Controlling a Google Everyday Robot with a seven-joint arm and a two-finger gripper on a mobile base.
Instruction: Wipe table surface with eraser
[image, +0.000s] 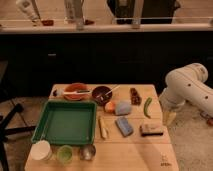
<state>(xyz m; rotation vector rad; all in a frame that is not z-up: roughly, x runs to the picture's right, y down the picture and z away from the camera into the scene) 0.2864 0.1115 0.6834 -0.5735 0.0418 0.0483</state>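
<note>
One arm (189, 86), mine, comes in from the right and bends down beside the table. My gripper (170, 118) hangs off the right edge of the table surface (135, 156), pointing down, just beyond the rim and not over the wood. My fingers are released and spread, and I grasp nothing.

The eraser (152, 130) lies flat on the right side of the tabletop, pale face up, close to the right edge and near my gripper, but apart from it. Just left of it lies a blue-grey block (124, 126), set at a slant, with a bare strip of wood between the two. Behind the eraser a green pepper (147, 107) lies lengthwise along the right edge.

Most of the left half is taken by a green tray (67, 123). In front of the tray, a white cup (41, 150), a green cup (65, 153) and a metal cup (88, 151) stand in a row along the near edge. A pale stick (103, 127), perhaps a banana, lies just beside the tray's right wall.

The open room is the near right corner: bare boards run from the eraser forward to the near edge and left as far as the metal cup. The far edge is crowded with an orange plate (76, 92), a dark bowl (102, 93) and a dark brown block (123, 108).
</note>
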